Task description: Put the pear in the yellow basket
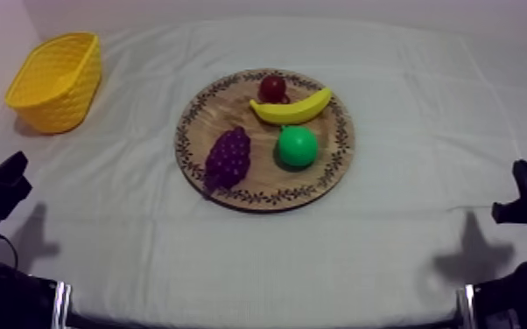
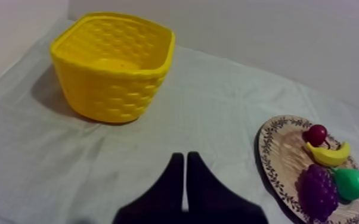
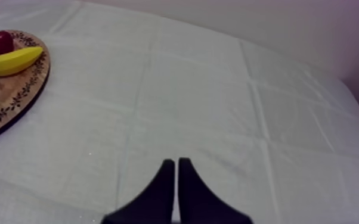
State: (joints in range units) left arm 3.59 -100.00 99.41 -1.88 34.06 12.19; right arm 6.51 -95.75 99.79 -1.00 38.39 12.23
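The green pear (image 1: pixel 298 146) lies on the round wooden board (image 1: pixel 327 177) at the table's middle, beside a bunch of grapes (image 1: pixel 228 158), a banana (image 1: pixel 291 108) and a small red fruit (image 1: pixel 272 87). The yellow basket (image 1: pixel 55 81) stands at the far left and holds nothing. My left gripper (image 1: pixel 4 175) hovers above the table at the left edge, far from the board. From the left wrist its fingers (image 2: pixel 185 173) lie together as a narrow wedge, with the basket (image 2: pixel 113 65) and pear (image 2: pixel 349 183) ahead. My right gripper (image 1: pixel 525 188) hovers above the table at the right edge; its fingers (image 3: pixel 176 176) are also shut on nothing.
Bare grey-white cloth (image 1: pixel 258 254) stretches between both grippers and the board. A wall runs behind the table's far edge. In the right wrist view the board's rim (image 3: pixel 21 101) lies off beyond the fingers with open cloth between.
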